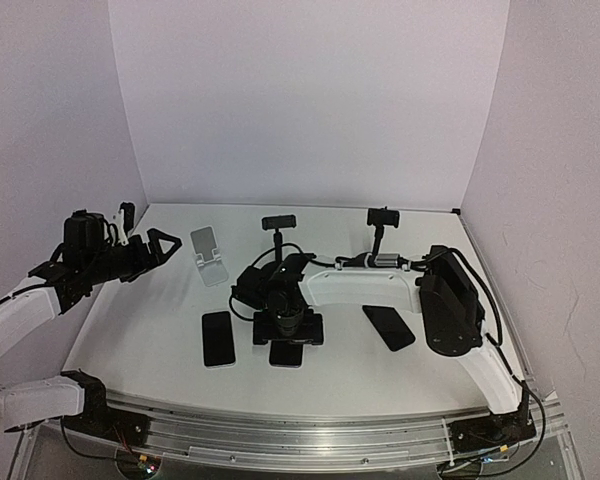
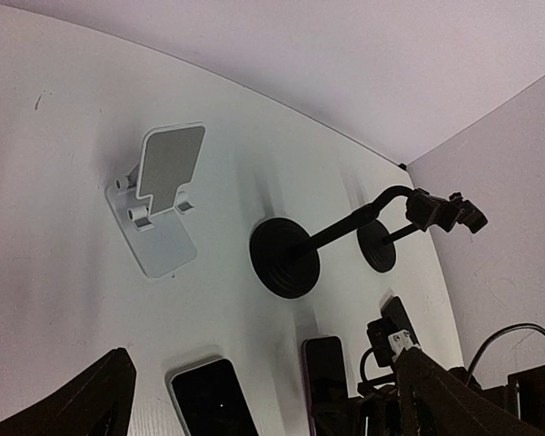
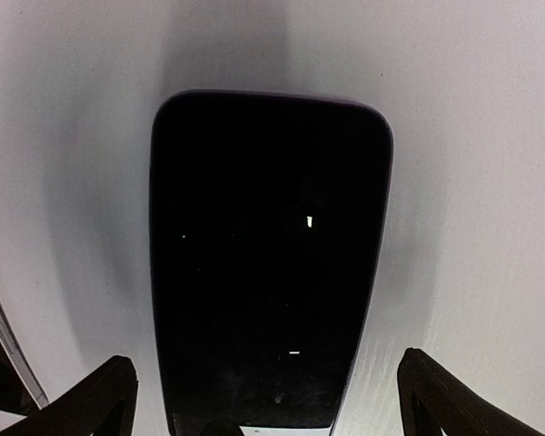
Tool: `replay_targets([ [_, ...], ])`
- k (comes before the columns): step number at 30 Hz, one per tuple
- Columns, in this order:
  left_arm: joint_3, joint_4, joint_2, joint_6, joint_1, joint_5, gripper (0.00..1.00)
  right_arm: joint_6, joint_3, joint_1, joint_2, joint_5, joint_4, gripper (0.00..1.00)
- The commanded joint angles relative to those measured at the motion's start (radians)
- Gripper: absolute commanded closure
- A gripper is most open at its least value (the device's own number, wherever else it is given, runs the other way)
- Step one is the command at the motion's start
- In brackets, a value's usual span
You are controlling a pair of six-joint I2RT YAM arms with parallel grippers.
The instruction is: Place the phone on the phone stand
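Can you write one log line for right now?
left gripper open, raised | right gripper open, above middle phone | white stand has no phone

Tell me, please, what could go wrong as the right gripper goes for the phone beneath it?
The black glossy phone lies flat on the white table, so the open right gripper may slip or scrape getting under it. The second black phone lies close on its left and could get nudged.

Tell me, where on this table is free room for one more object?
Free: the patch between the left phone and the table edge; the strip behind the white stand. Crowded: the centre around the right gripper.
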Motion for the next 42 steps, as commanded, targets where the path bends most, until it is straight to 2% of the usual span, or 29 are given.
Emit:
replay_targets([
  [1, 0.006, 0.066, -0.003, 0.006, -0.004, 0.004, 0.01, -0.053, 0.005, -0.031, 0.032, -0.058, -0.047, 0.02],
  [5, 0.008, 0.077, 0.0, -0.012, -0.004, 0.002, 0.0, -0.086, -0.024, -0.059, 0.022, -0.064, -0.027, 0.02],
  [10, 0.004, 0.098, 0.004, -0.018, -0.005, 0.007, 0.01, -0.147, -0.011, -0.062, 0.06, -0.161, 0.071, 0.03],
  [15, 0.011, 0.094, 0.005, 0.001, -0.004, -0.018, 0.01, -0.139, -0.051, -0.061, 0.065, -0.145, 0.071, 0.03],
  [21, 0.017, 0.091, 0.016, 0.001, -0.004, -0.027, 0.01, -0.132, -0.079, -0.061, 0.083, -0.165, 0.073, 0.09],
  [26, 0.017, 0.092, 0.019, 0.014, -0.004, -0.038, 0.01, -0.134, -0.102, -0.054, 0.098, -0.178, 0.076, 0.21],
  [29, 0.02, 0.094, 0.021, 0.025, -0.003, -0.042, 0.01, -0.14, -0.119, -0.053, 0.096, -0.172, 0.084, 0.37],
  [32, 0.025, 0.096, 0.025, 0.036, -0.004, -0.045, 0.01, -0.148, -0.121, -0.053, 0.082, -0.15, 0.086, 0.58],
  [34, 0.028, 0.102, 0.025, 0.05, -0.004, -0.04, 0.01, -0.154, -0.124, -0.053, 0.055, -0.124, 0.086, 0.67],
  [42, 0.011, 0.189, -0.004, 0.172, -0.019, 0.098, 0.04, -0.198, -0.159, -0.012, -0.164, 0.105, 0.15, 0.67],
])
